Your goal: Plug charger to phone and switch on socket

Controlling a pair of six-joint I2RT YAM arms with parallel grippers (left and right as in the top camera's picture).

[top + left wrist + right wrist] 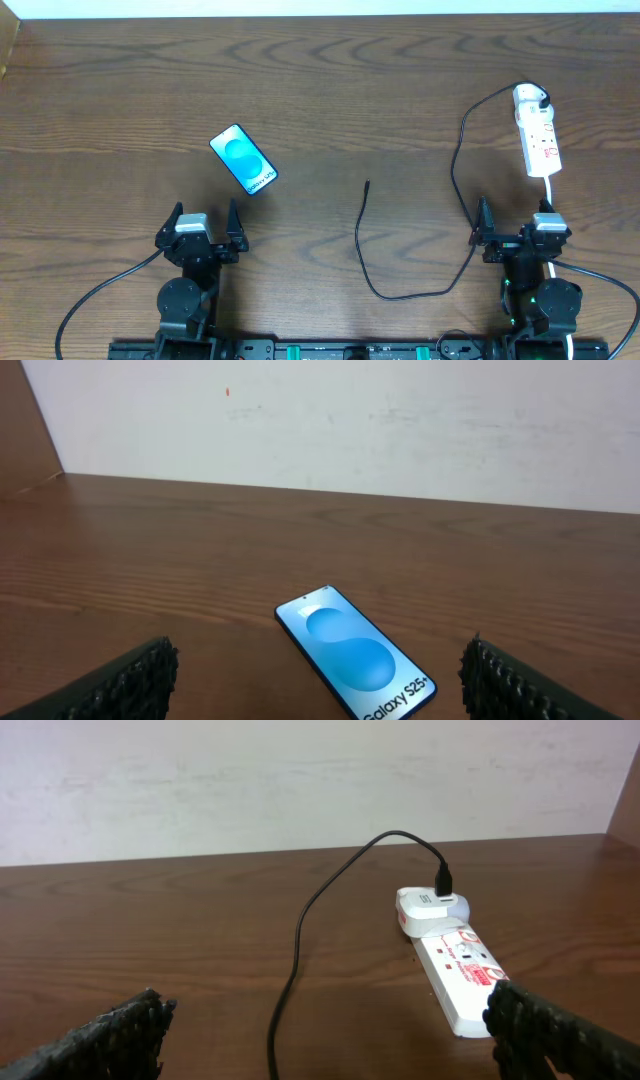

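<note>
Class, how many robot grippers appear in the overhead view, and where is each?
2. The left gripper sits front-left, near the phone; the right gripper sits front-right, just before the socket. No others seem hidden.

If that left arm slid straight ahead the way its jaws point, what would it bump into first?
Most likely the far wall: the phone lies flat on the table ahead, too low to be hit, between the open jaws in the wrist view. Overhead, it sits slightly right of that line.
</note>
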